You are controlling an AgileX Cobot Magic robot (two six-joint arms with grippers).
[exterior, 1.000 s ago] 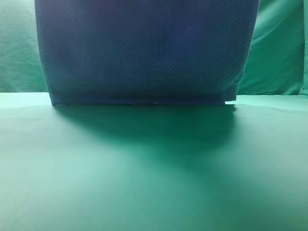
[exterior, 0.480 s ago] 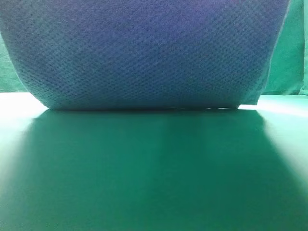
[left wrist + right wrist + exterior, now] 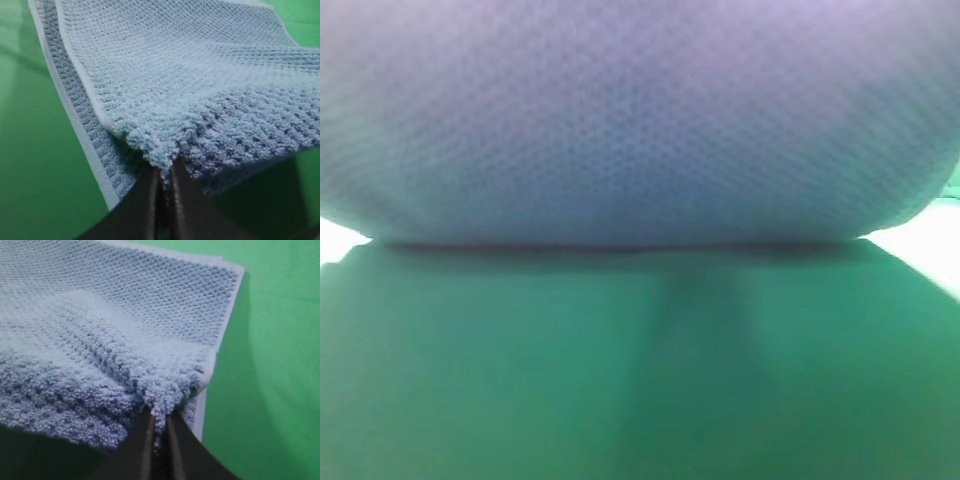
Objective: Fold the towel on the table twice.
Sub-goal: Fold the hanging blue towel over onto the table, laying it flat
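Towel [image 3: 640,120] nearer now — table [image 3: 640,380] shadowed

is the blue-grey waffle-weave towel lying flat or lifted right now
Lifted at its near edge. Both wrist views show the blue-grey waffle-weave towel pinched in shut jaws, raised over the green table, its far part draping down.

Exterior high view: towel [image 3: 640,120] blurred, fills upper half, cut off top and both sides, hiding both arms. Table [image 3: 640,380] soft-focus. Wrist views: gripper bodies cropped below.
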